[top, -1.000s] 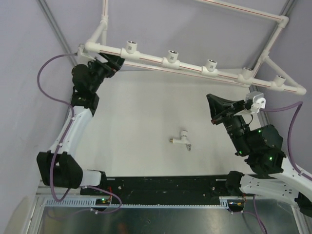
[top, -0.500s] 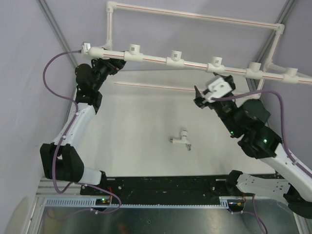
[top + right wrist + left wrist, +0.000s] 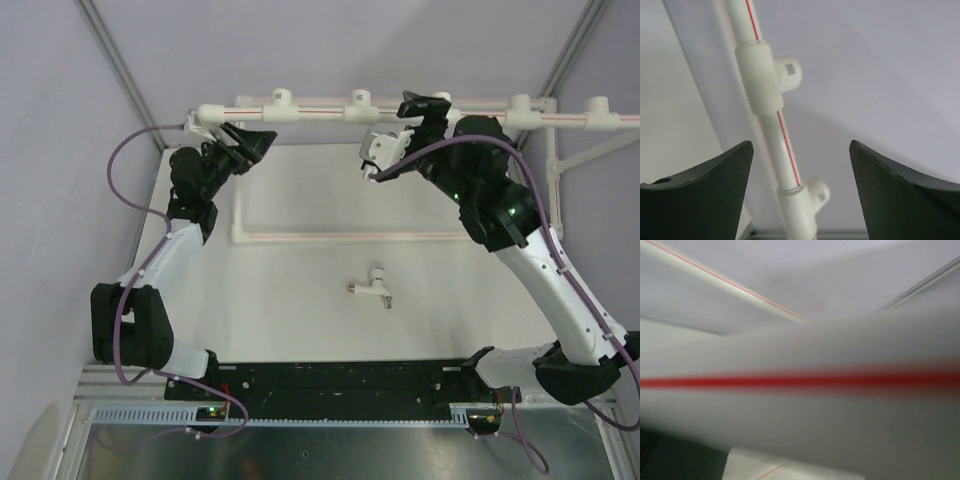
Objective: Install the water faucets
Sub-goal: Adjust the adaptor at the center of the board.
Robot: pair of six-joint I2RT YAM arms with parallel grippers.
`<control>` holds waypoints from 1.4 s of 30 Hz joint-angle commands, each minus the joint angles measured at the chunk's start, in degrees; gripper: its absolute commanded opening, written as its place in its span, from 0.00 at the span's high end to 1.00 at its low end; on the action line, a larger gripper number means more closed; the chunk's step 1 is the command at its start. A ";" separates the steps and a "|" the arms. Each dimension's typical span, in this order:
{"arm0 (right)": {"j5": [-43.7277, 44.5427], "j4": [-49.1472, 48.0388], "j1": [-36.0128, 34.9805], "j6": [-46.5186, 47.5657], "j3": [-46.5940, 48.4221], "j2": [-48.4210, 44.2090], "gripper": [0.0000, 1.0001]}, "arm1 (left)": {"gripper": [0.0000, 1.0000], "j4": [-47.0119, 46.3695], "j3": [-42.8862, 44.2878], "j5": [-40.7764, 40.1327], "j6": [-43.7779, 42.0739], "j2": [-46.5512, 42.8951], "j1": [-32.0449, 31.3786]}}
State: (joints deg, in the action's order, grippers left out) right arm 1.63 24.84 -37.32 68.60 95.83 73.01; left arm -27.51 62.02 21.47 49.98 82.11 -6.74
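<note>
On the table (image 3: 290, 310), on the near side of the lower bar of the pipe frame (image 3: 320, 108): one water faucet (image 3: 372, 284), lying flat, touched by nothing, well apart from both claws. Up close to the frame's top bar: right claw (image 3: 800, 150), fingers spread wide, nothing between them. At that bar's left end: left claw (image 3: 252, 143), pipe blurred across its camera, fingers hidden; cannot tell whether gripping or loose.

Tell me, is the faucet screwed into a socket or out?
Out. The water faucet lies on the table, apart from the pipe frame and its sockets.
</note>
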 commanded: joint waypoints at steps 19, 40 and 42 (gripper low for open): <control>-11.05 -12.97 6.18 4.35 8.10 21.66 0.18 | 0.00 -15.27 -14.47 2.37 3.06 -5.07 3.37; -12.85 -20.80 13.26 13.01 35.83 53.82 0.17 | 0.00 5.54 -32.35 -4.16 3.97 -28.11 4.98; -13.31 -21.04 13.71 12.95 37.87 55.44 0.18 | 0.00 6.13 -32.45 -3.79 3.90 -28.24 4.92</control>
State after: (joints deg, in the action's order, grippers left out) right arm -10.24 6.76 -24.88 81.93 127.79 125.19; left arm -24.14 29.58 17.96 54.46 54.96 -2.07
